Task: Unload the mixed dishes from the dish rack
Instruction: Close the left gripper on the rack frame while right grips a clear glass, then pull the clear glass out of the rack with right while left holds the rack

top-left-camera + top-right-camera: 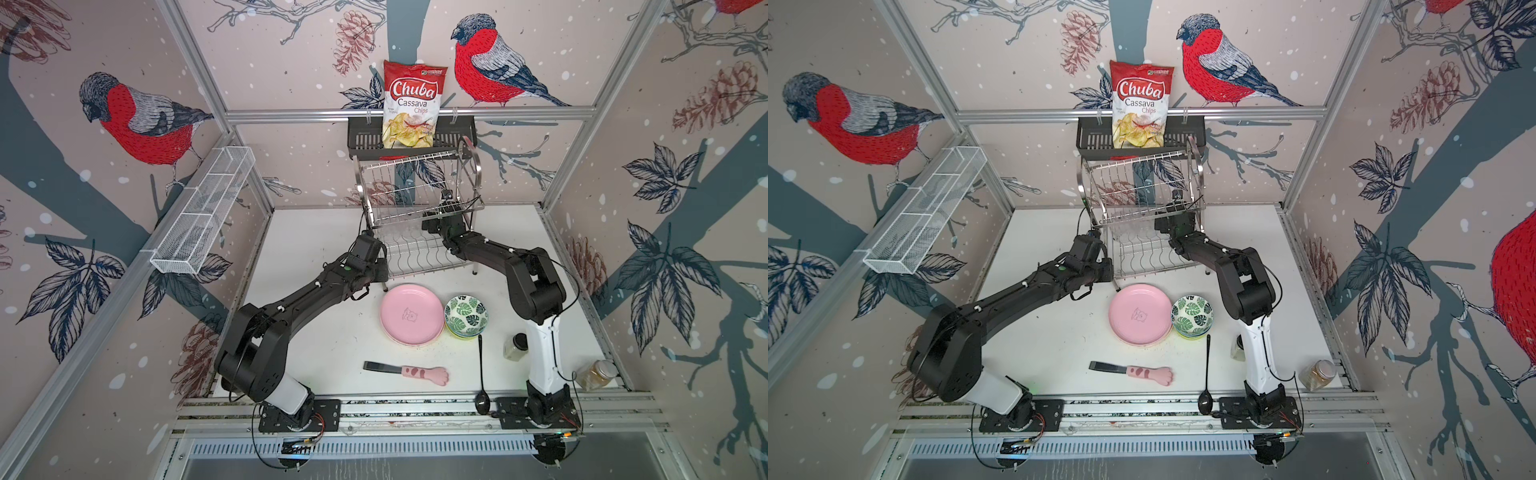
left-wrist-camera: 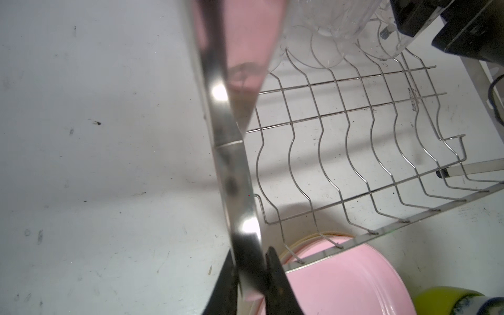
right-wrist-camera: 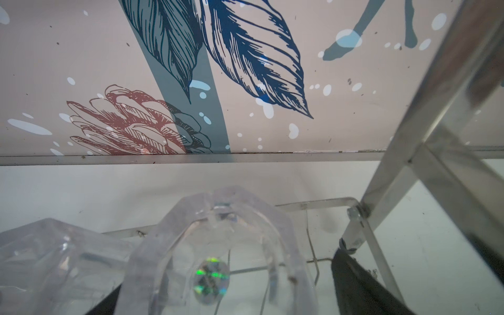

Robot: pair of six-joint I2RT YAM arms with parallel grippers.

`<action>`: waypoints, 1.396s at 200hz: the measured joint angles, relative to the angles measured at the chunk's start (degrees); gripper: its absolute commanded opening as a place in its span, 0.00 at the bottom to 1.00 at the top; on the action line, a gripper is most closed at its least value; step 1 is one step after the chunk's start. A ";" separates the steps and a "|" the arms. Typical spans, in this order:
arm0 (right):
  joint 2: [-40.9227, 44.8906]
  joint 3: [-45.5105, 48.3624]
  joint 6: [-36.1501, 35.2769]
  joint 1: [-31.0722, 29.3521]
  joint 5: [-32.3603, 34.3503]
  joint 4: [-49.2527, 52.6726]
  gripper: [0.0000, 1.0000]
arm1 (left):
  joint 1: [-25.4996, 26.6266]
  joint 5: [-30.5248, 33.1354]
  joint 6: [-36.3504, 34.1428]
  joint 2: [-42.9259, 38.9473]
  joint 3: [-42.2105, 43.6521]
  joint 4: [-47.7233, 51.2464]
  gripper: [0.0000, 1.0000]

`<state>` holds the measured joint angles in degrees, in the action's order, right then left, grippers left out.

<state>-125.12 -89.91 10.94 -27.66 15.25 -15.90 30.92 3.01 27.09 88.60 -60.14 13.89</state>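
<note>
White tabletop [image 1: 324, 345] carries the two-tier shiny steel wire dish rack [image 1: 415, 257] at its back. My left gripper [image 2: 249, 261] is clamped on the rack's flat side band. My right gripper [image 3: 226, 286] gapes around a clear faceted glass [image 3: 218, 215] on the lower tier. A round pink plate [image 1: 411, 316] and a green-leaf bowl [image 1: 466, 314] sit out front

The dish rack [image 1: 415, 195] is shiny silver wire. At its six o'clock lies a pink plate [image 1: 411, 313] with a faint line drawing; at the plate's three o'clock, a white bowl [image 1: 466, 314] bears green leaves. The spoon [image 1: 481, 365] is black, the glasses [image 3: 218, 218] clear.
</note>
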 measured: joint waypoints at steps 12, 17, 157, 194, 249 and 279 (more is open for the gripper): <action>-0.50 -0.17 0.02 0.09 -0.20 -0.48 0.91 | 0.00 0.44 -0.04 0.24 -0.24 0.28 0.11; -0.66 -0.22 0.02 0.17 -0.39 -0.74 0.91 | 0.00 0.61 -0.04 0.31 -0.33 0.39 0.11; -2.99 -0.15 2.43 2.78 -6.60 -6.03 0.63 | 0.00 1.64 -1.05 1.64 -1.84 1.79 0.11; -3.34 0.13 2.91 3.06 -8.28 -6.32 0.53 | 0.00 1.66 -1.55 1.75 -1.86 1.86 0.11; -0.04 5.68 3.04 3.69 -10.75 -8.04 0.42 | 0.07 1.40 -2.08 2.99 -3.23 2.49 0.10; 3.87 11.02 4.52 3.69 -12.09 -8.11 0.40 | 0.15 1.05 -2.12 3.61 -3.74 2.38 0.10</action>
<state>-121.25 -78.89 15.46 -23.97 3.16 -24.01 31.07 4.05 24.97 92.20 -63.88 16.27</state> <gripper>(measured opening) 0.724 0.169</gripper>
